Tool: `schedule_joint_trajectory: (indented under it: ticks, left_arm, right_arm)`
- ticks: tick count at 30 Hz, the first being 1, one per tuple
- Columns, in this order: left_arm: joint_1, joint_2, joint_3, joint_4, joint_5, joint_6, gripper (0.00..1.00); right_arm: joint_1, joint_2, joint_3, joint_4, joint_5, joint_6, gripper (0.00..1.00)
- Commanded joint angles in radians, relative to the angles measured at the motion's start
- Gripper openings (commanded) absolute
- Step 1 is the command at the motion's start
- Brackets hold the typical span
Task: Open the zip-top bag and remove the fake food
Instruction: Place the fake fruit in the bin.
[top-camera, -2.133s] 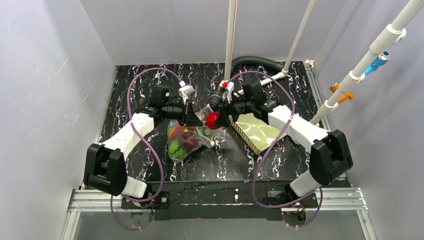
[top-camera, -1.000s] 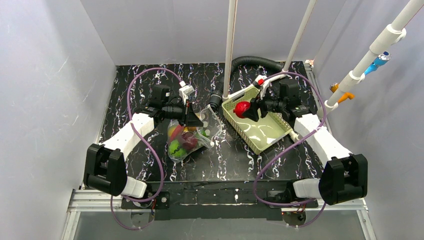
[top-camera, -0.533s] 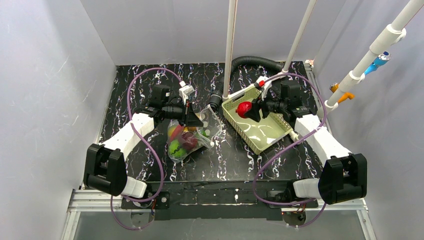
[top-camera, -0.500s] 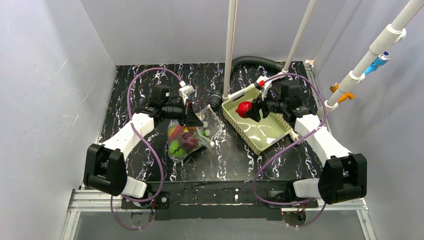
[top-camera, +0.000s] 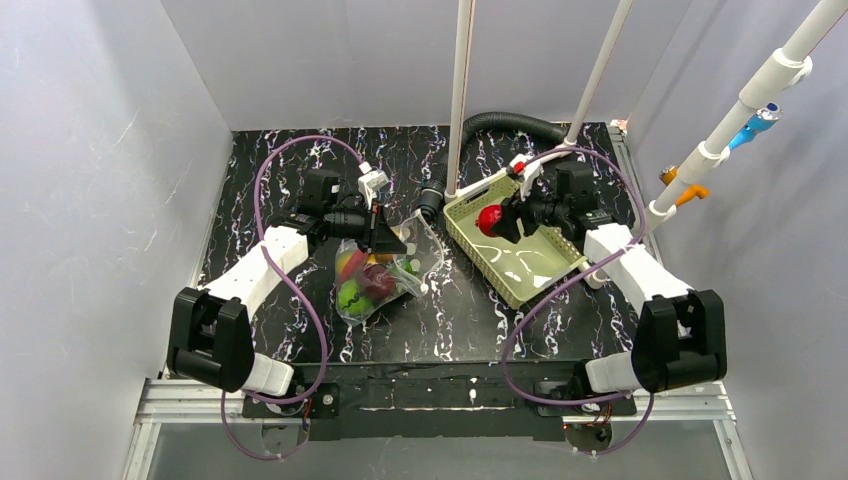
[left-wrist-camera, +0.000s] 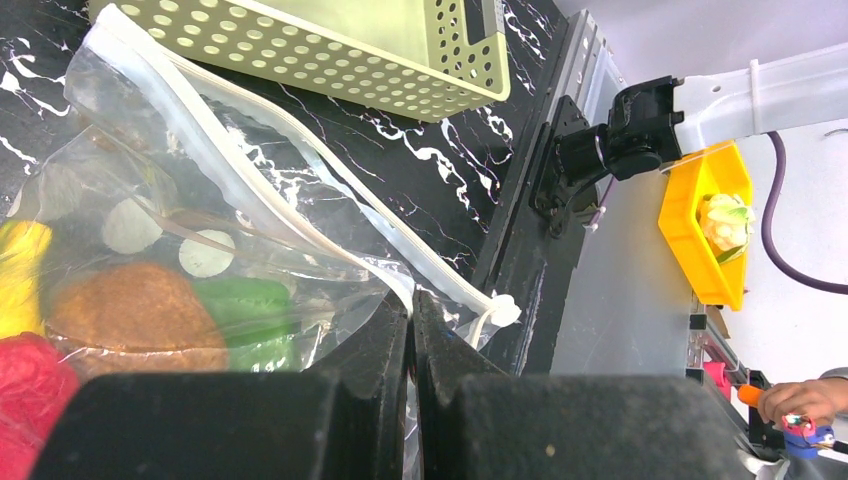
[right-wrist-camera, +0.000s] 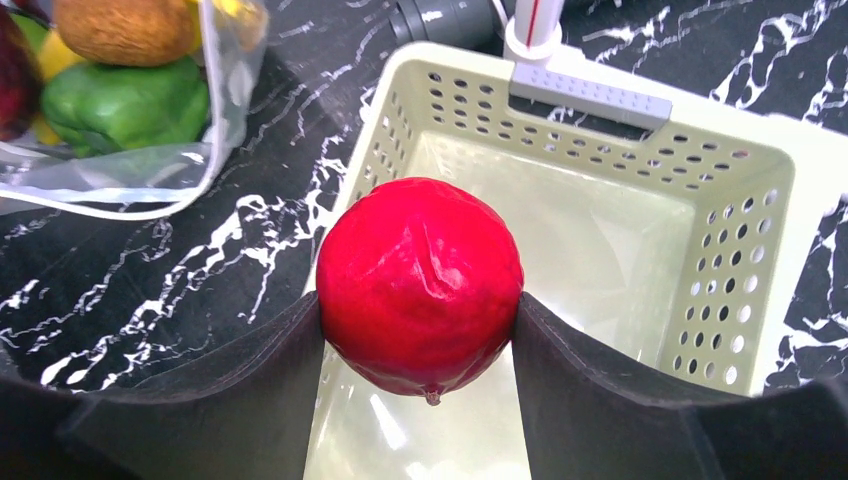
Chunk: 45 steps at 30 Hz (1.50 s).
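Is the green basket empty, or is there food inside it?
Empty, as far as shows: the basket has a bare floor. The red fruit is gripped in the right tool, not lying in the basket.

A robotics lab test cell: plain grey walls (top-camera: 100, 200) box in a black marbled bench (top-camera: 440, 320) on three sides. An aluminium rail (top-camera: 430, 398) runs along its near edge, where the left arm (top-camera: 255, 278) and right arm (top-camera: 632, 268) are bolted, purple cables (top-camera: 272, 172) looping off them. White poles (top-camera: 462, 90) and a corrugated hose (top-camera: 510, 123) stand at the far edge, and a yellow parts bin (left-wrist-camera: 690, 215) sits off the bench.
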Motion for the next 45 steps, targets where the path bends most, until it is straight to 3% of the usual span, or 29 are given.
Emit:
schedule_joint_trajectory:
  ticks: [1,3,8,13,21,27,35,45]
  left_arm:
    - [-0.002,-0.048,0.003,-0.009,0.046,0.008,0.00]
    - [-0.004,-0.050,0.003,-0.008,0.047,0.007,0.00]
    - [-0.017,-0.050,0.004,-0.005,0.053,0.004,0.00]
    - [-0.037,-0.047,0.002,-0.003,0.059,0.001,0.00]
    - [-0.058,-0.048,0.001,-0.003,0.064,-0.002,0.00]
    - [-0.093,-0.048,-0.007,0.002,0.056,-0.015,0.00]
    - [-0.114,-0.108,-0.069,0.054,0.014,-0.115,0.00]
    - [-0.115,-0.229,-0.212,0.209,-0.068,-0.309,0.00]
  right_arm:
    - [-0.004,0.057,0.003,0.034,0.059,-0.026,0.45]
    - [-0.004,0.087,0.010,0.024,0.070,-0.029,0.51]
    - [-0.004,0.120,0.027,0.010,0.092,-0.025,0.85]
    - [-0.004,0.099,0.027,0.013,0.104,-0.014,0.98]
    - [-0.006,0.037,0.022,-0.021,-0.031,-0.058,0.98]
    - [-0.006,-0.037,-0.003,-0.054,-0.285,-0.135,0.98]
    - [0.018,-0.064,-0.003,-0.221,-0.572,-0.346,0.98]
    - [0.224,-0.029,-0.026,-0.129,-0.481,-0.273,0.92]
